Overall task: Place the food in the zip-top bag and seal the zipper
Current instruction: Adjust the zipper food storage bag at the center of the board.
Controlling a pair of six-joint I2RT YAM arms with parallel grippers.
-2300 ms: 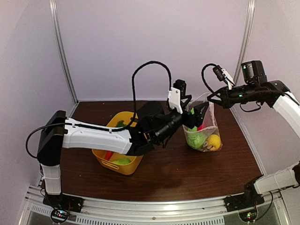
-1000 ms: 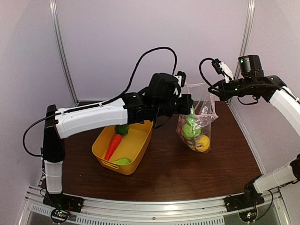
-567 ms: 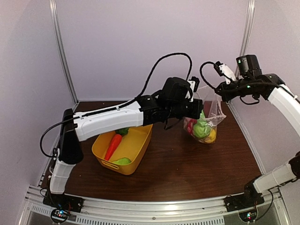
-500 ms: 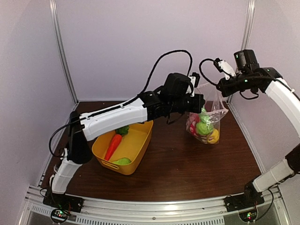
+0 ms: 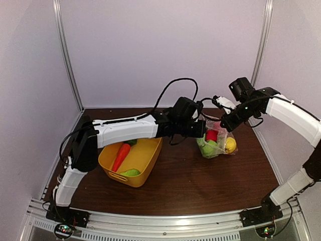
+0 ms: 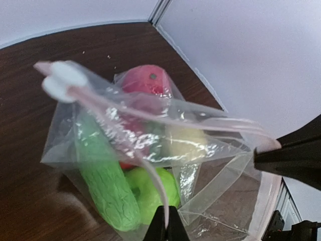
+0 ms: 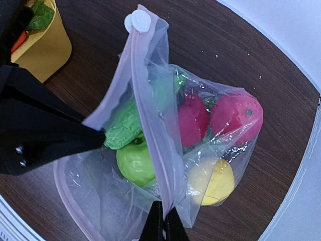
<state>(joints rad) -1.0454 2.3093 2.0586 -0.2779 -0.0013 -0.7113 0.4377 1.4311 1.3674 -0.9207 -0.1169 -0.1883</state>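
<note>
The zip-top bag rests on the table at the back right. It holds food: a green cucumber, a green pear, a yellow lemon and red apples. My left gripper is shut on one lip of the zipper. On the other lip my right gripper is shut. Both lips meet at a white end tab, and the mouth gapes between them. An orange carrot lies in the yellow tub.
The yellow tub stands left of the bag, under the left arm, with a green piece in its near corner. Back and right walls stand close behind the bag. Bare dark table lies in front.
Both arms have come down and the bag, hanging in the air earlier, now rests on the table. The right gripper has stayed shut on the bag's mouth, and the left one has closed on it too.
</note>
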